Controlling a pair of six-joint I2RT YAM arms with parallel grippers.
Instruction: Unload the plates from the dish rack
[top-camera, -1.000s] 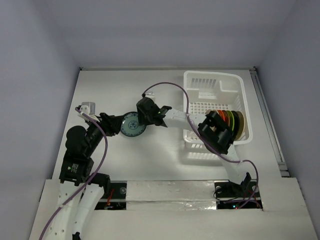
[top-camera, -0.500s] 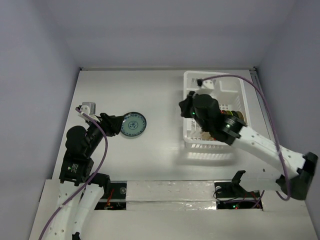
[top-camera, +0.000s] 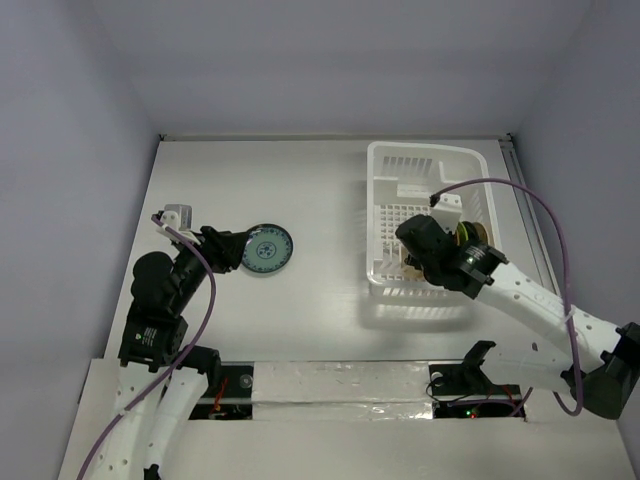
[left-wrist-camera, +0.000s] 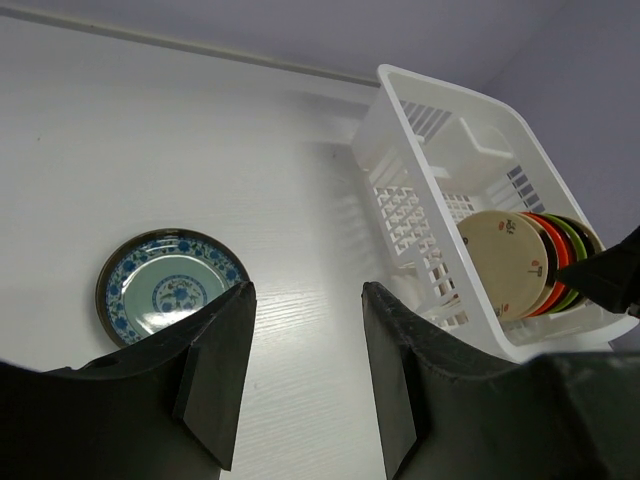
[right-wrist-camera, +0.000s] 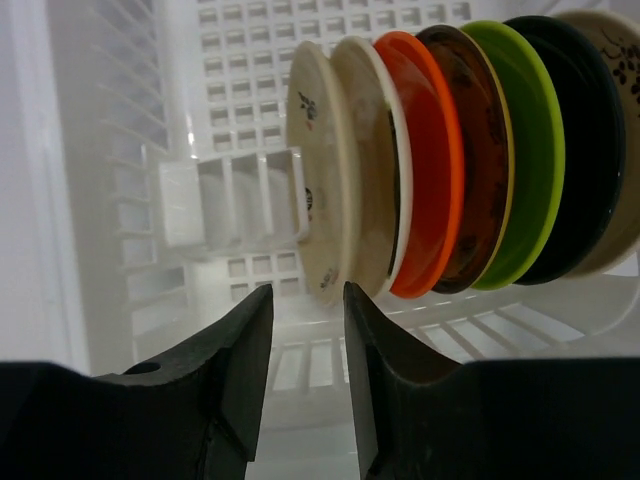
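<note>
The white dish rack (top-camera: 420, 148) stands at the right of the table. Several plates (top-camera: 473, 238) stand upright in a row inside it. In the right wrist view they are beige (right-wrist-camera: 322, 180), cream, orange-red (right-wrist-camera: 432, 170), brown, lime green (right-wrist-camera: 527, 150) and dark olive (right-wrist-camera: 585, 150). My right gripper (top-camera: 412, 252) is inside the rack, open and empty (right-wrist-camera: 308, 295), just short of the beige plate's edge. A grey-teal patterned plate (top-camera: 265, 248) lies flat on the table, also in the left wrist view (left-wrist-camera: 165, 285). My left gripper (top-camera: 232, 250) is open and empty (left-wrist-camera: 307, 300) beside it.
The rack wall (right-wrist-camera: 130, 150) and a small white slotted divider (right-wrist-camera: 230, 195) stand left of the plate row. The rack (left-wrist-camera: 450, 100) shows at the right in the left wrist view. A purple cable (top-camera: 520, 200) loops over the right arm.
My right gripper has left the grey-teal plate lying on the table, swung right to the rack, and come down by the beige plate. The left arm has not moved.
</note>
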